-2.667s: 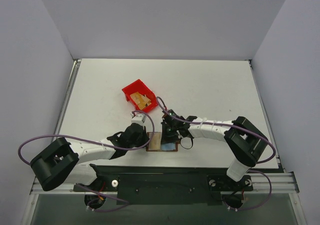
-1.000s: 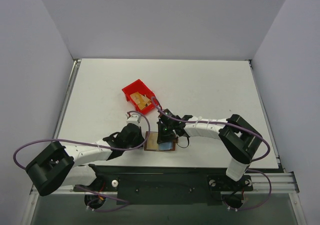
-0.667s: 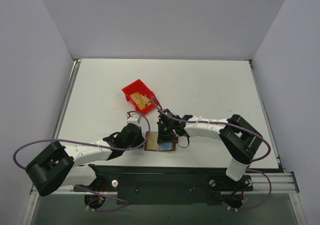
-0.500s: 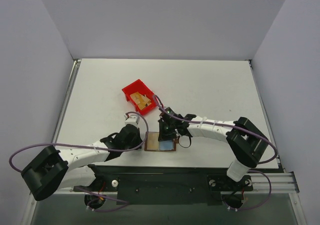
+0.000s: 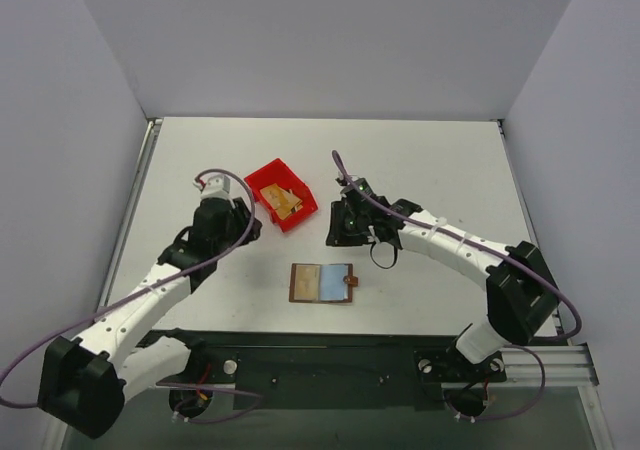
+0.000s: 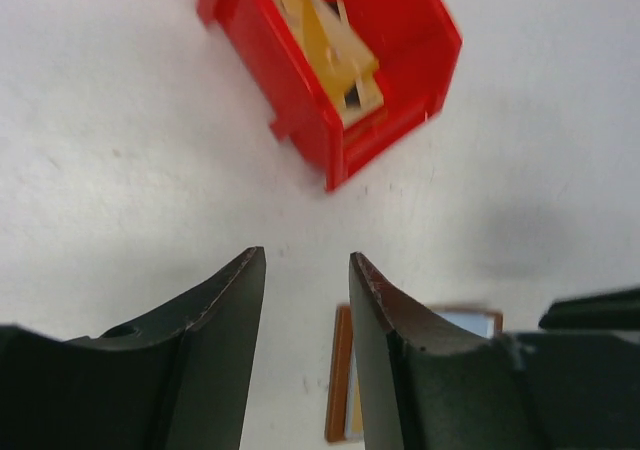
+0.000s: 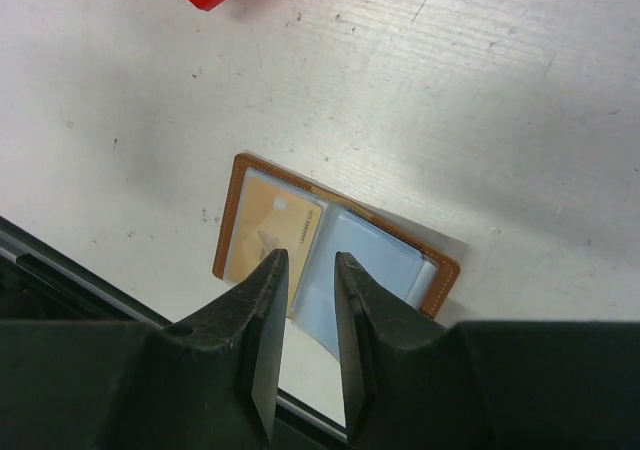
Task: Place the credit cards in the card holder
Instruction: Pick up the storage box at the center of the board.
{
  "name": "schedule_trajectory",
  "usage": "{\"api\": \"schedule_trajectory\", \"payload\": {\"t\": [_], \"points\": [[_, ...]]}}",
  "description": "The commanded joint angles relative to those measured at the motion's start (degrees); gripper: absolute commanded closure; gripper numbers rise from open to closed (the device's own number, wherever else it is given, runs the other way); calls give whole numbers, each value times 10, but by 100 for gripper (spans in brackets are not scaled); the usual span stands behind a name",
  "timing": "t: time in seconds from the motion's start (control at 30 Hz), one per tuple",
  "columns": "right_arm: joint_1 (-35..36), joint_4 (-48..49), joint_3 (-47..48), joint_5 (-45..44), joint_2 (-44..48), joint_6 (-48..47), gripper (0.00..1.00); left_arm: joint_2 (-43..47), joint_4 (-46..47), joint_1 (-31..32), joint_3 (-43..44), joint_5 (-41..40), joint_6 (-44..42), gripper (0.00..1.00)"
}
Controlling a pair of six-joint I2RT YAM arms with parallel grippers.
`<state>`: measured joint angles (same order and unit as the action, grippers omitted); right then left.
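Now that both arms have pulled back, the card holder [image 5: 323, 283] lies open on the table [image 5: 430, 170], one of the credit cards [image 7: 275, 232] inside, left tool [image 6: 307, 260] and right tool [image 7: 310, 260] parted and empty, the rest in the red bin [image 5: 262, 182] beyond it.

The red bin [image 6: 330, 120] is shiny moulded plastic, with smooth walls that catch the light. The credit cards [image 6: 325, 50] in it look like thin gold-tan plastic, more satin than glossy. The card holder [image 7: 445, 280] has a brown leather-look cover with what looks like stitching near the rim, and its pockets [image 7: 385, 260] are pale blue see-through plastic. The table [image 7: 480, 90] is matt white, scuffed and scratched. The left hand [image 6: 306, 262] and right hand [image 7: 310, 260] are dark matt plastic, and the left's edges are worn brownish.
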<state>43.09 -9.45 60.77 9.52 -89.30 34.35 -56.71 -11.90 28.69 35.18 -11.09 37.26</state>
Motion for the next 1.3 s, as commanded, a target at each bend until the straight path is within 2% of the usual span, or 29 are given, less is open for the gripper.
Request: {"api": "schedule_trajectory", "payload": {"t": [0.0, 0.03, 0.1, 0.27, 0.47, 0.63, 0.83, 1.0, 1.27], "points": [[-14, -48, 26, 16, 39, -25, 77, -75, 42, -108, 113, 111, -25, 51], [-20, -52, 27, 19, 41, -27, 77, -117, 44, -146, 130, 158, -26, 51], [-27, -58, 27, 27, 49, -32, 76, -180, 31, -179, 197, 198, -42, 51], [-39, -65, 11, 38, 73, -49, 75, -317, -41, -205, 395, 279, -159, 46], [-47, -56, -19, 52, 95, -53, 75, -434, -150, -199, 574, 266, -352, 40], [-50, -33, -42, 78, 109, -37, 75, -509, -203, -196, 646, 273, -477, 38], [-49, -22, -62, 89, 126, -26, 75, -596, -261, -189, 725, 302, -557, 38], [-51, -21, -71, 81, 134, -22, 75, -658, -318, -174, 781, 315, -591, 38], [-51, -21, -82, 79, 137, -20, 75, -698, -322, -158, 797, 325, -605, 38]]}}
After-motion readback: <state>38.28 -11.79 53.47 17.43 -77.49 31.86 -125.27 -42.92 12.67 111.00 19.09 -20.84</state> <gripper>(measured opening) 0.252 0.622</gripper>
